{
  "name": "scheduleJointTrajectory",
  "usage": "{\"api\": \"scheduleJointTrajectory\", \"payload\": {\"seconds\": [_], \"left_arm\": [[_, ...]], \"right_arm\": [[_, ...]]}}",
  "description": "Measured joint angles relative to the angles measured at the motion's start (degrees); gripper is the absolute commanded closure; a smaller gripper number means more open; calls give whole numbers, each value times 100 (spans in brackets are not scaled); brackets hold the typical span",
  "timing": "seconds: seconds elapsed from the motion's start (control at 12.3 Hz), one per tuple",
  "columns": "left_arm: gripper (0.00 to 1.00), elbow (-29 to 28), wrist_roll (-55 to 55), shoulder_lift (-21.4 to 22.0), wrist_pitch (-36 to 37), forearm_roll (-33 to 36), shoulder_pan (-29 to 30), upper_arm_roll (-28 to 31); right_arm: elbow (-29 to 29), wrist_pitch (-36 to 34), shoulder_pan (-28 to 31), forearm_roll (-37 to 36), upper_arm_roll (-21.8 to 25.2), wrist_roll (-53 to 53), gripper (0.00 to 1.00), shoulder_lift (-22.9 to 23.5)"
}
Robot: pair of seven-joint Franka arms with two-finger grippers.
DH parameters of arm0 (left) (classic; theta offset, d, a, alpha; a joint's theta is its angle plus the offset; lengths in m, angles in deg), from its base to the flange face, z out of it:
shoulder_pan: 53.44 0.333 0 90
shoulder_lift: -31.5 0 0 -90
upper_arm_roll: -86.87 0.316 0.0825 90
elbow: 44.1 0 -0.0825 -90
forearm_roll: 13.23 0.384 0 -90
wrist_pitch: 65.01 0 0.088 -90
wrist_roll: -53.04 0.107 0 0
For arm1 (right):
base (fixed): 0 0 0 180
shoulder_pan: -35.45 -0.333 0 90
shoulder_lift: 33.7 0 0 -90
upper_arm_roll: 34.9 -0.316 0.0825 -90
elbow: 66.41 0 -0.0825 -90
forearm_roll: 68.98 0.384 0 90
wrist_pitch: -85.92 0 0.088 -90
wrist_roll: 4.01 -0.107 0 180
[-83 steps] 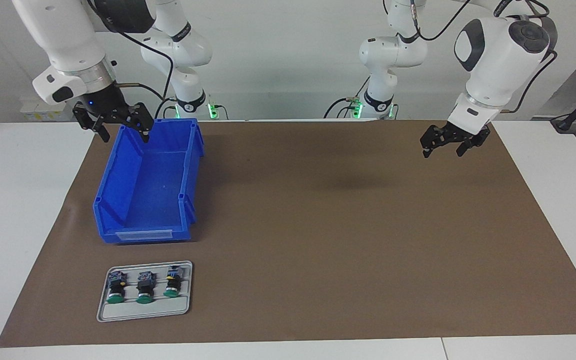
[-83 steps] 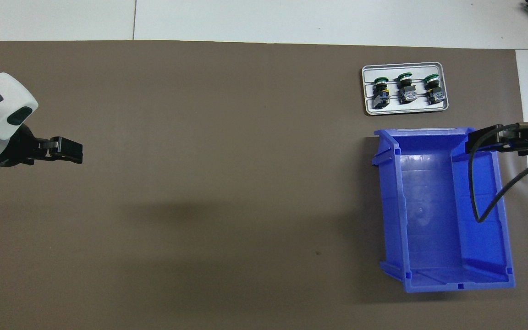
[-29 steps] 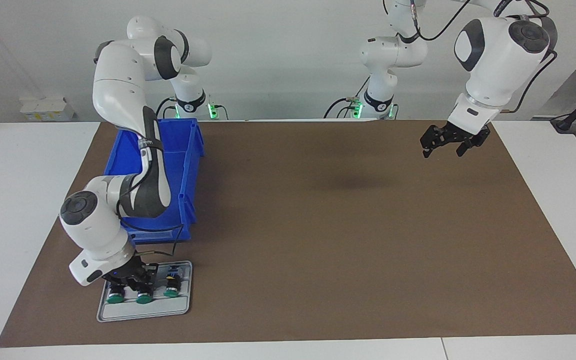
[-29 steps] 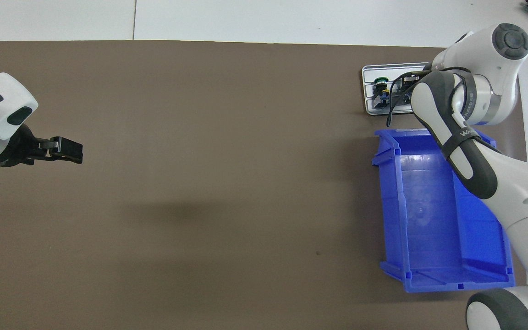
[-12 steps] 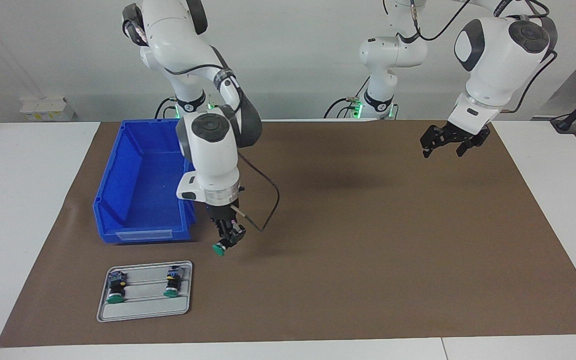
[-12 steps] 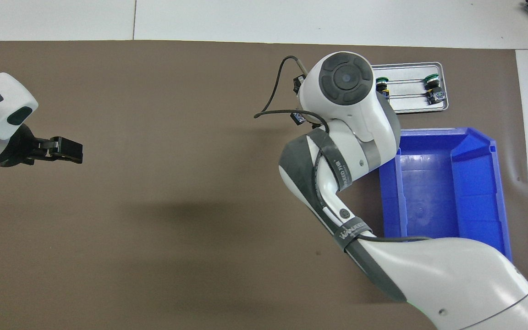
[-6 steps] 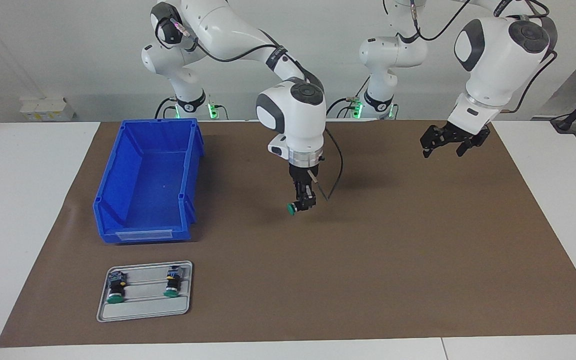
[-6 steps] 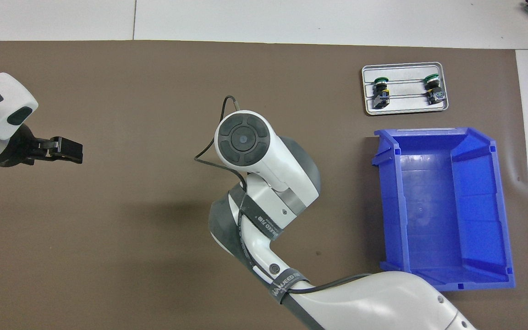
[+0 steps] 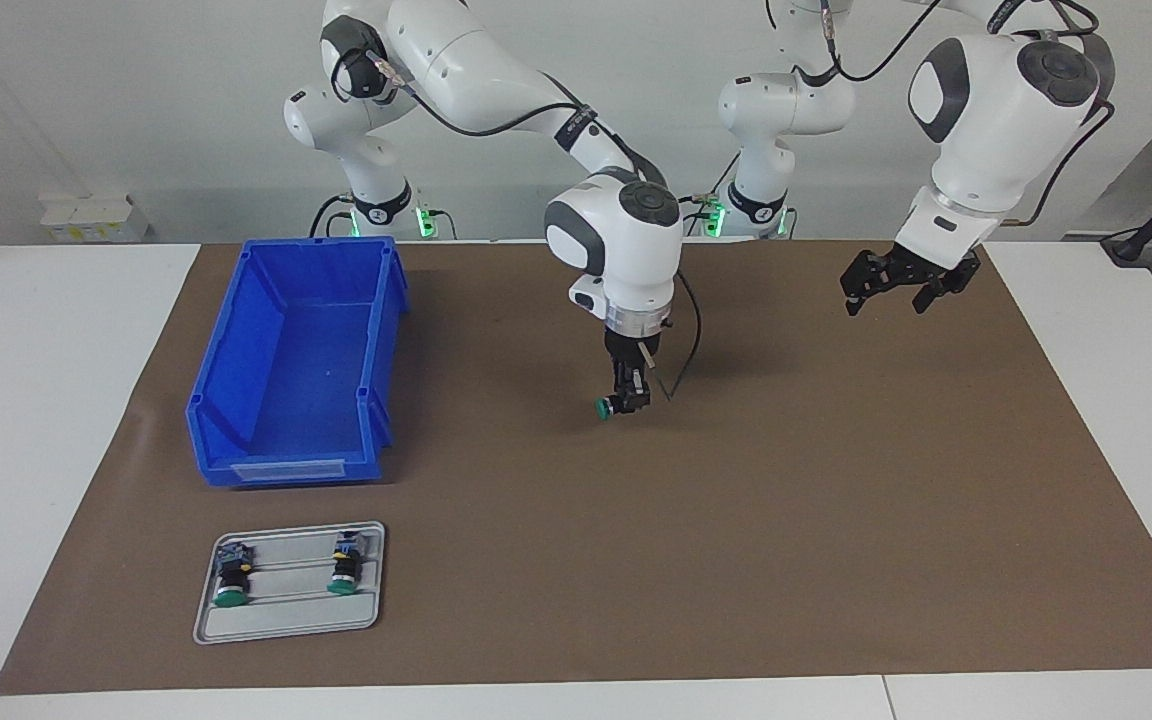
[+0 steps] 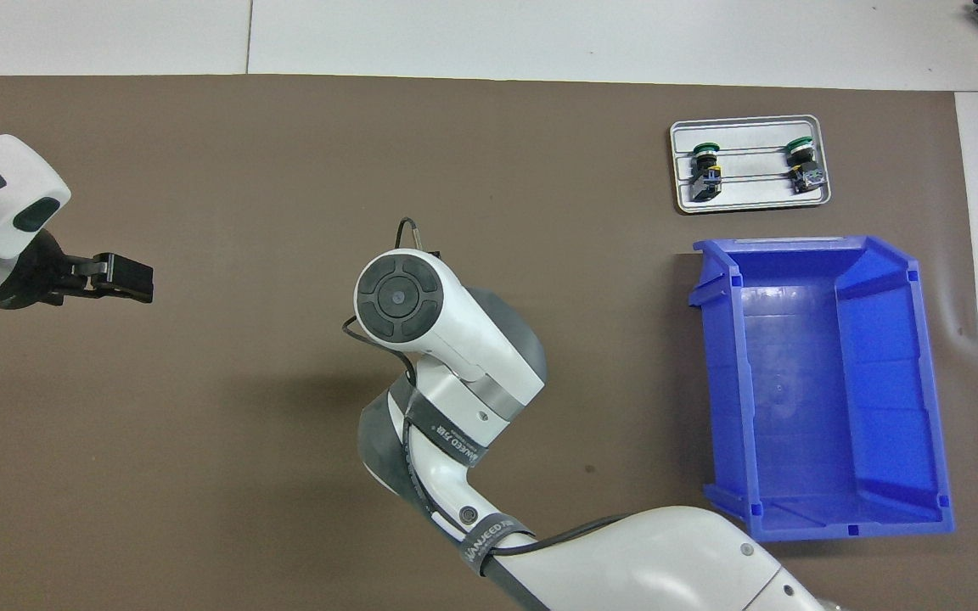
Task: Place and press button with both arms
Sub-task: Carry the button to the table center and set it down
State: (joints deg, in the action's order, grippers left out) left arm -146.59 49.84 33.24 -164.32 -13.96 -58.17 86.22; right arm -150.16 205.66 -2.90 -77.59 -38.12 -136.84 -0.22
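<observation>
My right gripper (image 9: 628,398) points down over the middle of the brown mat (image 9: 736,520). It is shut on the button (image 9: 604,409), whose green cap sticks out sideways toward the right arm's end, low over the mat. In the overhead view the right arm's wrist (image 10: 397,297) hides the gripper and the button. My left gripper (image 9: 894,290) hangs open and empty over the mat at the left arm's end, and the arm waits; it also shows in the overhead view (image 10: 120,278).
A grey tray (image 9: 286,620) (image 10: 752,193) holds two green-capped switches (image 9: 229,585) (image 9: 343,574) with a gap between them. A blue bin (image 9: 236,340) (image 10: 930,382) stands empty, nearer to the robots than the tray.
The right gripper took the middle switch from the tray and carried it past the bin to the mat's middle, still shifting slightly toward the left arm's end. The left arm has not moved.
</observation>
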Motion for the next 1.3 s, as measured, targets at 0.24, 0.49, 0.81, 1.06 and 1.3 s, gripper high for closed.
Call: {"api": "scheduleJointTrajectory", "payload": {"seconds": [0.24,0.49,0.81,1.06,1.3], "left_arm": [[0,0,0,0,0,0,0,-2],[0,0,0,0,0,0,0,-4],[0,2,0,1,0,0,-2,-29],[0,2,3,2,0,0,-12,-93],[0,0,243,2,-147,0,-61,-162]], "right_arm": [[-425,555,-17,4,1,-417,100,20],[-661,858,-24,4,1,-663,23,13],[-670,855,-7,42,11,-708,4,-34],[-673,849,156,42,27,-600,3,-243],[-704,653,597,44,25,128,3,-584]]}}
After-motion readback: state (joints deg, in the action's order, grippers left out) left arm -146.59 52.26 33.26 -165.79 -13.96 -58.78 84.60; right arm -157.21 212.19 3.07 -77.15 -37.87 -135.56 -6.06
